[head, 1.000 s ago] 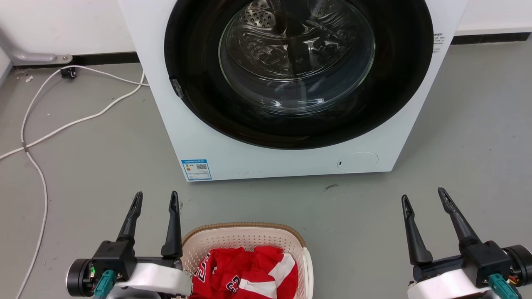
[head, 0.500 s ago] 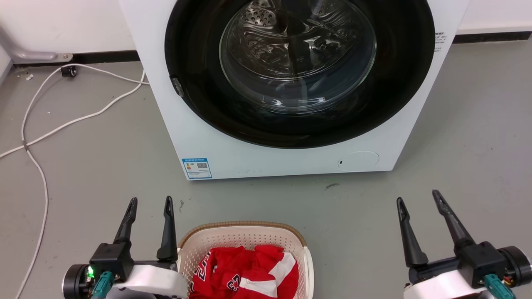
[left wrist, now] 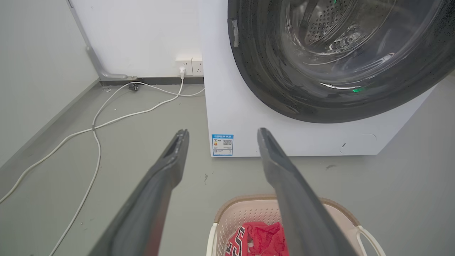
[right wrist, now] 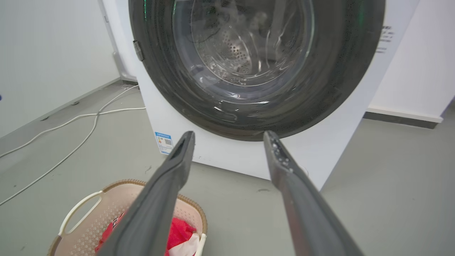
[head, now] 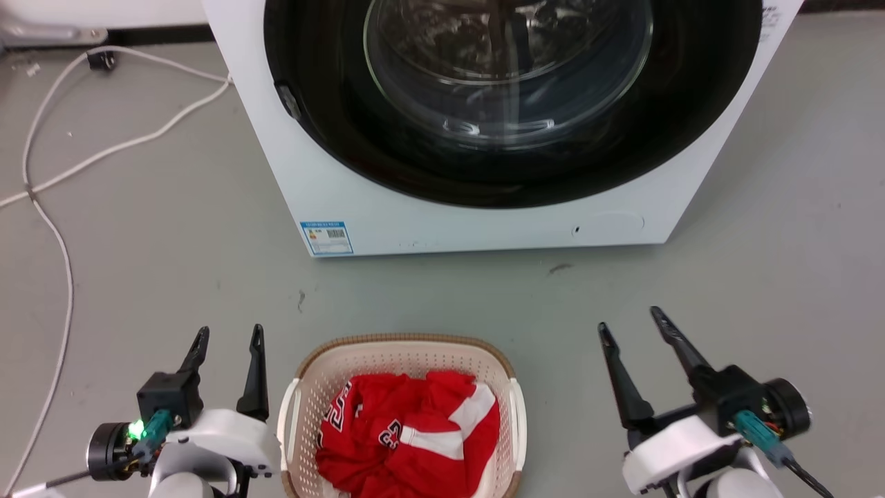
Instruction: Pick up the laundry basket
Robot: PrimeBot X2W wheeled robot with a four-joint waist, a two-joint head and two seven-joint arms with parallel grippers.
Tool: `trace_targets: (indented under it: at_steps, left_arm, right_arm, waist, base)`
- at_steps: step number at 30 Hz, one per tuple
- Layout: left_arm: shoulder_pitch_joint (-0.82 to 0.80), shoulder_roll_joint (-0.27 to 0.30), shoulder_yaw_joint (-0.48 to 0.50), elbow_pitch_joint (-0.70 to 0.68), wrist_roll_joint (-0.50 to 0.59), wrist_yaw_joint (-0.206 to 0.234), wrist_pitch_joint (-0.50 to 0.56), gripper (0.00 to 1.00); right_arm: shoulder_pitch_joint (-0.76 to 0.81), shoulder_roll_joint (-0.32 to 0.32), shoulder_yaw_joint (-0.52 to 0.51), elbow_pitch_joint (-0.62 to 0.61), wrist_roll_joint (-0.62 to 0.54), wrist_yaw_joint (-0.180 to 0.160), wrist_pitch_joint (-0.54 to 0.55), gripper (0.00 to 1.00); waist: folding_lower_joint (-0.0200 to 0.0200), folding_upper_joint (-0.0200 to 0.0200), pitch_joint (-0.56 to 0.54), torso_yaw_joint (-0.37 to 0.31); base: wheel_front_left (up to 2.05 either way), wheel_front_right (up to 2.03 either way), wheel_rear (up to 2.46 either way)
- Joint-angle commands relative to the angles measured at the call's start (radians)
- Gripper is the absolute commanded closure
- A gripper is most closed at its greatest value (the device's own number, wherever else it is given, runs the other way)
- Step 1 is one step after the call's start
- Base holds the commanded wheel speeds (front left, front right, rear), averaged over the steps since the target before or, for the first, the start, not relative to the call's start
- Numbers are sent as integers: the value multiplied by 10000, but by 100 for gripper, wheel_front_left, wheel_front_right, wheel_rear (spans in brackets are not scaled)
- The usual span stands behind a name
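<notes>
- The head camera has tipped downward since the earlier frames: the washing machine (head: pixel 484 235) sits higher in view and more of the laundry basket (head: pixel 404 339) shows. This is a camera shift, not a move of either thing.
- Measured against the basket, the right gripper (head: pixel 628 318) has come in from the right and now stands nearer its right side. The left gripper (head: pixel 229 329) has dropped back and stands just beside the left side.
- Both grippers have their fingers spread and hold nothing.
- The basket stands on the grey floor (head: pixel 173 228), near the robot, between the two grippers and in front of the machine door.
- Handling, as a judgement: thin perforated plastic, light and fairly stiff, though the walls may flex if squeezed. The red garment (head: pixel 408 436) inside is soft and adds little weight.
- Take hold at the white side handles — left handle (head: pixel 289 422), right handle (head: pixel 517 415) — one gripper on each, so the basket lifts level. The smooth plastic may slip in a loose grip.
- The basket's near end is cut off by the bottom edge of the head view, and the garment hides its bottom.
- From the head view it cannot be told whether the left gripper's wrist housing touches the left handle.
- A white cable (head: pixel 67 277) lies on the floor at far left, well apart from the basket.
</notes>
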Motion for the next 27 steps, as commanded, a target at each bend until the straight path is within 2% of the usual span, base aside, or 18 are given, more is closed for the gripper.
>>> trace_targets:
  at_steps: [1,12,21,27]
  left_arm:
    - [-309,115,28,424,-55,-64,-26,0]
    - [-2434,885,-258,3645,-341,-283,-28,0]
    - [-4127,1271,-1570,6071,-1107,-301,-28,0]
    - [-4880,1443,-2375,7133,-1600,-294,-23,0]
  right_arm:
    - [-297,-16,139,307,-11,-5,-25,0]
    - [-2395,-16,1276,3251,-121,-5,-25,0]
    - [-4216,-15,2240,6141,141,-5,-25,0]
    - [-5076,-16,3004,7238,665,-5,-23,0]
  waist:
    - [0,0,382,32]
    - [0,0,2050,91]
    - [0,0,3284,48]
    - [0,0,3991,55]
  base:
    - [0,0,0]
    - [0,0,0]
    - [0,0,0]
    - [0,0,0]
